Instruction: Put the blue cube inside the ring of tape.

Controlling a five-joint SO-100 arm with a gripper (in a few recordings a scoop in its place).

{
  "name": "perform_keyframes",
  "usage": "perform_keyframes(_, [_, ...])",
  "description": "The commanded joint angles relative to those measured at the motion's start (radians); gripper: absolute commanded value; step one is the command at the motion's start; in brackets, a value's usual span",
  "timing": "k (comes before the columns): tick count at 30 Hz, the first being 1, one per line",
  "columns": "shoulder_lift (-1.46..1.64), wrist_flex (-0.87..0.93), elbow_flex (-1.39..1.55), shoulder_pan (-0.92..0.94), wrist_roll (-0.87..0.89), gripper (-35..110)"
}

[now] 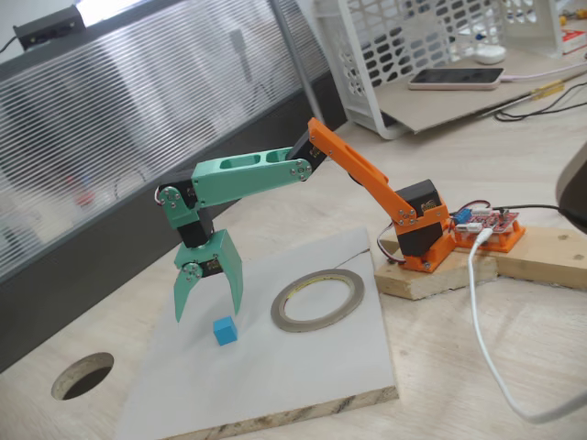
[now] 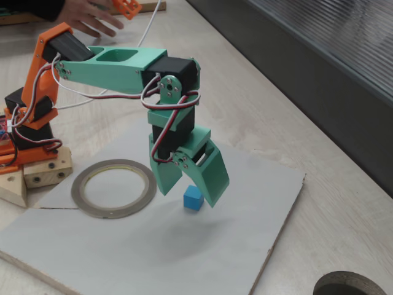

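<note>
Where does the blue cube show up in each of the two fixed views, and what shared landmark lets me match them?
A fixed view: the blue cube sits left of centre, low on the white board, left of the ring of tape, below the open gripper.
Another fixed view: the cube sits near centre, right of the ring, under the gripper.
Shared landmark: the ring of tape.

On the board (image 1: 303,367), the cube (image 1: 225,330) lies left of the tape ring (image 1: 317,300) in a fixed view, apart from it; the claw (image 1: 208,307) hangs above the cube.
</note>
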Motion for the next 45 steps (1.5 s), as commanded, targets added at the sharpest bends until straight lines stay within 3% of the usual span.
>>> perform_keyframes(1, [0.023, 0.014, -0.003, -0.012, 0.008, 67])
perform_keyframes(45, [-0.066, 0.014, -0.014, -0.018, 0.014, 67])
